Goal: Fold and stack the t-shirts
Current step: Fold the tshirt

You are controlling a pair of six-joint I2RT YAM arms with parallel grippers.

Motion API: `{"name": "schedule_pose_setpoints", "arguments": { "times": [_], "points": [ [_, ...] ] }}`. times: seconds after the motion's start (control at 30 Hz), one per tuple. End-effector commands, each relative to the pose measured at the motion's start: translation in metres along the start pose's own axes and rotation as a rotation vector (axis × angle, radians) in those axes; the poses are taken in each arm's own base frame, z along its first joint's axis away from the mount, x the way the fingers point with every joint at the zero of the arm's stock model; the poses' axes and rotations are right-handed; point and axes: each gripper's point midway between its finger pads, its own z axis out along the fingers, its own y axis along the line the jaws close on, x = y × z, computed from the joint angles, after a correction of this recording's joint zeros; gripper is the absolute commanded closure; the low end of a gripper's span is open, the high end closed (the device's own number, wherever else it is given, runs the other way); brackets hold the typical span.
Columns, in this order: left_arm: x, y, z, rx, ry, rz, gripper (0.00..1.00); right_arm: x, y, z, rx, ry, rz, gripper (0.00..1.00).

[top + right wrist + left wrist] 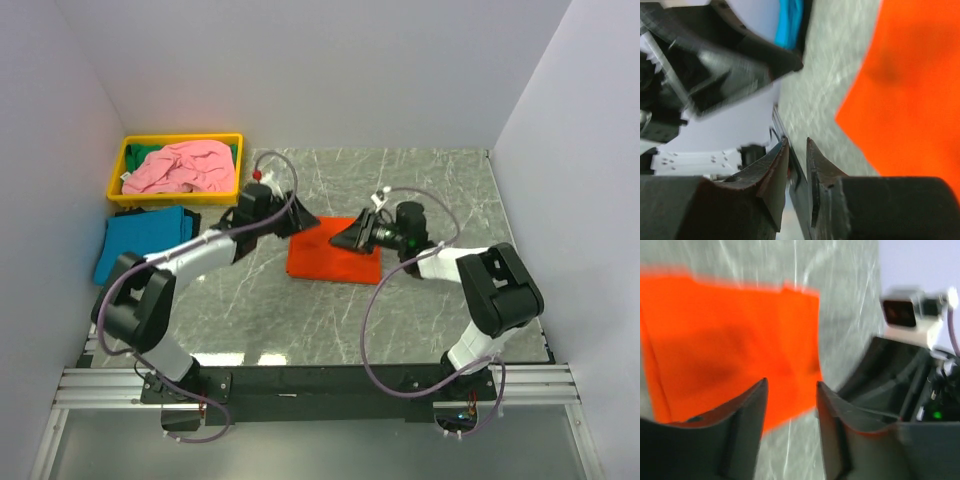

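Black-and-white arms [190, 252], purple cables [364, 335]

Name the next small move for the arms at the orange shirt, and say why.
Probably lower the left gripper onto the left edge of the orange t-shirt and close, to carry it to the teal t-shirt. The orange one lies folded into a compact rectangle; this gripper and the right gripper are both parted and empty; the teal one lies folded at far left.
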Motion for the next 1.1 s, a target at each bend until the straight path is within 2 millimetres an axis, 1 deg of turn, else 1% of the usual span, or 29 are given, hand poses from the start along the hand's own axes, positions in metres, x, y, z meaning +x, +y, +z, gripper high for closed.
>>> {"name": "schedule_pose_setpoints", "arguments": {
  "times": [0.0, 0.03, 0.07, 0.1, 0.13, 0.17, 0.2, 0.23, 0.27, 0.3, 0.33, 0.37, 0.4, 0.43, 0.47, 0.5, 0.53, 0.57, 0.6, 0.63, 0.67, 0.7, 0.8, 0.87, 0.9, 0.93, 0.97, 1.0, 1.07],
  "points": [
    [0.046, 0.029, -0.006, -0.079, 0.037, -0.049, 0.53, 0.026, -0.009, 0.011, 0.009, -0.002, 0.04, 0.72],
    [0.056, 0.029, -0.004, -0.063, 0.047, -0.053, 0.56, 0.034, -0.023, 0.017, 0.026, 0.017, 0.069, 0.74],
    [0.075, 0.045, -0.005, -0.085, 0.083, -0.068, 0.61, 0.042, -0.025, 0.023, 0.014, 0.036, 0.066, 0.75],
    [0.086, 0.052, -0.003, -0.097, 0.102, -0.086, 0.63, 0.048, -0.032, 0.027, 0.022, 0.057, 0.086, 0.76],
    [0.1, 0.071, 0.002, -0.142, 0.134, -0.11, 0.67, 0.058, -0.055, 0.032, 0.06, 0.079, 0.134, 0.78],
    [0.113, 0.081, 0.001, -0.162, 0.165, -0.129, 0.74, 0.06, -0.058, 0.034, 0.038, 0.071, 0.132, 0.79],
    [0.121, 0.09, 0.002, -0.186, 0.184, -0.145, 0.78, 0.071, -0.081, 0.032, 0.076, 0.078, 0.216, 0.81],
    [0.128, 0.105, 0.003, -0.232, 0.185, -0.154, 0.81, 0.074, -0.089, 0.03, 0.08, 0.073, 0.24, 0.82],
    [0.135, 0.116, -0.001, -0.266, 0.195, -0.169, 0.85, 0.074, -0.092, 0.029, 0.064, 0.06, 0.24, 0.82],
    [0.138, 0.123, -0.003, -0.286, 0.198, -0.179, 0.85, 0.081, -0.11, 0.024, 0.098, 0.061, 0.292, 0.82],
    [0.136, 0.129, -0.006, -0.308, 0.187, -0.185, 0.86, 0.083, -0.114, 0.021, 0.102, 0.059, 0.305, 0.83],
    [0.139, 0.137, -0.011, -0.334, 0.191, -0.193, 0.86, 0.086, -0.116, 0.016, 0.098, 0.054, 0.31, 0.83],
    [0.14, 0.141, -0.014, -0.352, 0.19, -0.193, 0.86, 0.084, -0.116, 0.012, 0.094, 0.046, 0.318, 0.83],
    [0.136, 0.142, -0.018, -0.357, 0.177, -0.191, 0.87, 0.078, -0.116, 0.006, 0.089, 0.027, 0.317, 0.83],
    [0.136, 0.147, -0.022, -0.375, 0.171, -0.19, 0.87, 0.078, -0.116, 0.0, 0.092, 0.024, 0.323, 0.83],
    [0.136, 0.148, -0.025, -0.381, 0.171, -0.189, 0.87, 0.071, -0.106, -0.004, 0.075, 0.01, 0.289, 0.83],
    [0.132, 0.146, -0.027, -0.377, 0.161, -0.191, 0.87, 0.065, -0.104, -0.009, 0.076, -0.008, 0.279, 0.83],
    [0.132, 0.146, -0.028, -0.376, 0.161, -0.192, 0.87, 0.067, -0.106, -0.015, 0.102, -0.005, 0.294, 0.83],
    [0.131, 0.145, -0.029, -0.374, 0.157, -0.19, 0.87, 0.065, -0.105, -0.018, 0.109, -0.011, 0.255, 0.83],
    [0.129, 0.143, -0.03, -0.37, 0.154, -0.189, 0.86, 0.057, -0.094, -0.022, 0.105, -0.028, 0.214, 0.83],
    [0.129, 0.143, -0.031, -0.376, 0.155, -0.189, 0.86, 0.062, -0.106, -0.028, 0.176, -0.015, 0.249, 0.83],
    [0.128, 0.144, -0.032, -0.383, 0.15, -0.186, 0.85, 0.055, -0.106, -0.032, 0.21, -0.04, 0.171, 0.83],
    [0.128, 0.145, -0.035, -0.394, 0.148, -0.187, 0.86, 0.061, -0.13, -0.047, 0.334, -0.045, 0.166, 0.83],
    [0.128, 0.147, -0.038, -0.404, 0.142, -0.192, 0.86, 0.065, -0.136, -0.055, 0.326, -0.064, 0.189, 0.83],
    [0.127, 0.147, -0.039, -0.408, 0.138, -0.196, 0.86, 0.063, -0.141, -0.061, 0.32, -0.092, 0.236, 0.83],
    [0.125, 0.148, -0.04, -0.409, 0.13, -0.202, 0.86, 0.069, -0.148, -0.065, 0.315, -0.09, 0.279, 0.83],
    [0.126, 0.15, -0.043, -0.419, 0.132, -0.208, 0.86, 0.07, -0.146, -0.069, 0.284, -0.113, 0.278, 0.83],
    [0.125, 0.15, -0.044, -0.42, 0.126, -0.217, 0.85, 0.071, -0.154, -0.074, 0.288, -0.128, 0.34, 0.83],
    [0.12, 0.148, -0.048, -0.416, 0.109, -0.226, 0.84, 0.072, -0.146, -0.076, 0.233, -0.138, 0.339, 0.83]
  ]
}}
